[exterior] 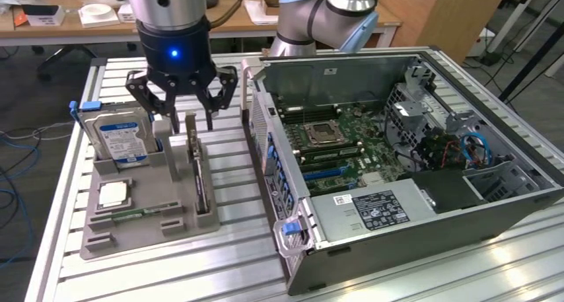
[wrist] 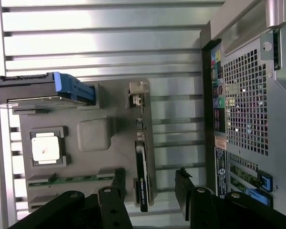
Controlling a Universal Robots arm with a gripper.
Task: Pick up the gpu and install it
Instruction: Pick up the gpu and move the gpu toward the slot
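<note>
The gripper [exterior: 187, 122] hangs with its jaws spread wide and empty. The gpu [exterior: 195, 166] stands on edge in a slot of the grey tray [exterior: 163, 183], close under the gripper; in the wrist view the card [wrist: 141, 162] runs between the two fingers, nearer one. A hard drive [exterior: 123, 137] stands beside it, and the open case [exterior: 370, 249] lies on the exterior view's right.

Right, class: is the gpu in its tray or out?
In: the gpu stands on edge in the grey tray; the open pincer hangs over it.
</note>
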